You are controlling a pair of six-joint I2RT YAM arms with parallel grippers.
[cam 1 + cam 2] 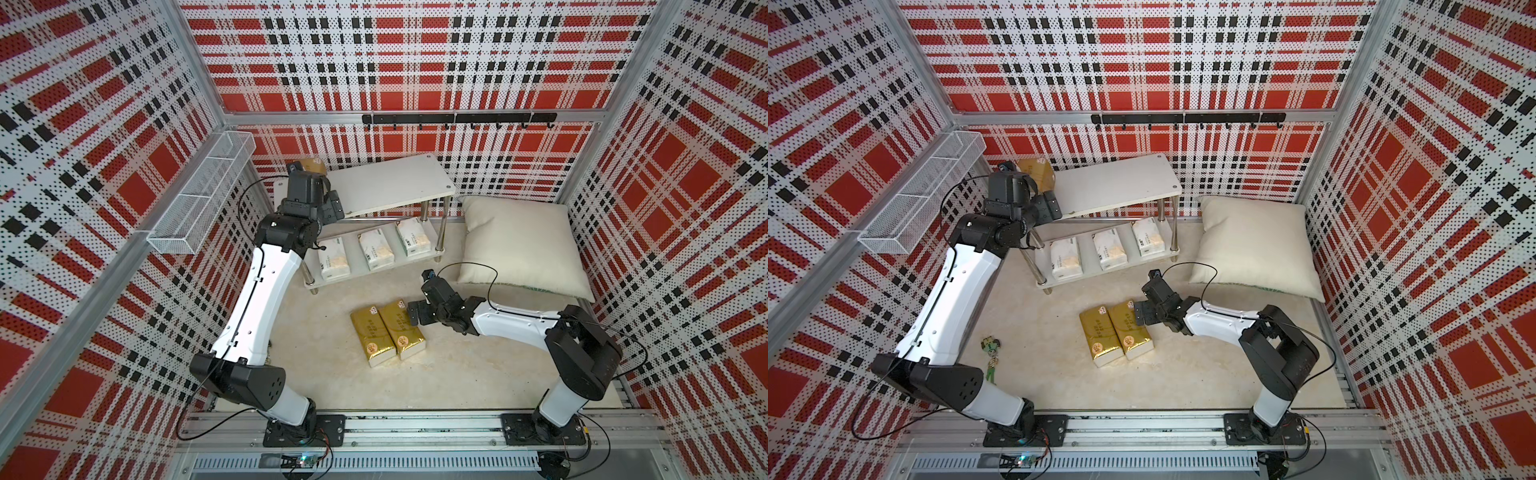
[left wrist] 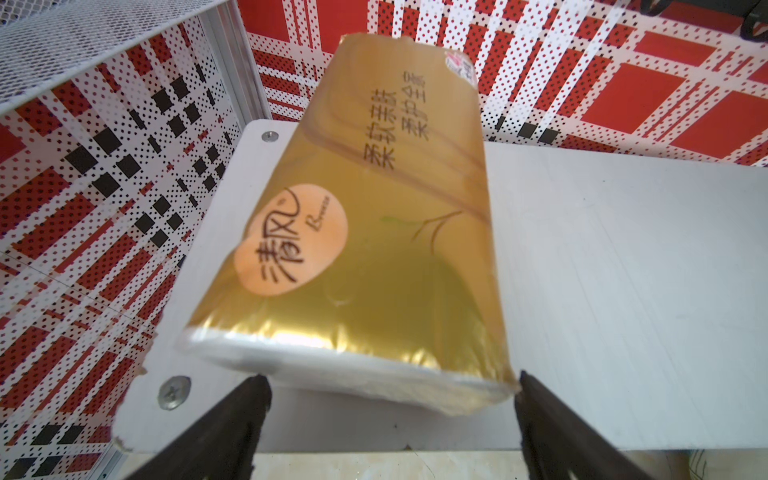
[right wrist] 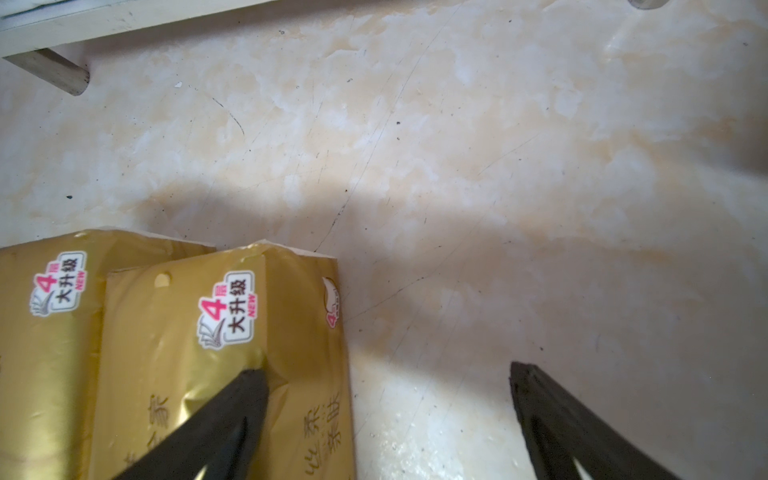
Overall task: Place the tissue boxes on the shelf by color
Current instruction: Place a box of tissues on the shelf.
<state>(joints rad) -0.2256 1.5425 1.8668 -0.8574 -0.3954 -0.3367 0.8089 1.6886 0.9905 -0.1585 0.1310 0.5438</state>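
**Tissue packs, gold and white; two-tier shelf**

Gold pack [image 2: 357, 232], shiny film, round peach logo: flat on shelf [image 1: 399, 183] top board, left end. Left gripper [image 2: 390, 415] spread wide just in front of it, not clamping. Three white packs [image 1: 376, 249]: lower board. Two gold packs [image 1: 388, 332]: floor, side by side. Right gripper [image 3: 388, 415] wide, one finger over nearer pack. Cream pillow [image 1: 523, 245] beside shelf.

The gold tissue pack [image 2: 353, 232] is wrapped in glossy, creased foil-like film. The shelf [image 2: 623, 291] board is finished matt white and smooth; beside it, the pillow [image 1: 519, 245] is covered in cream cloth.
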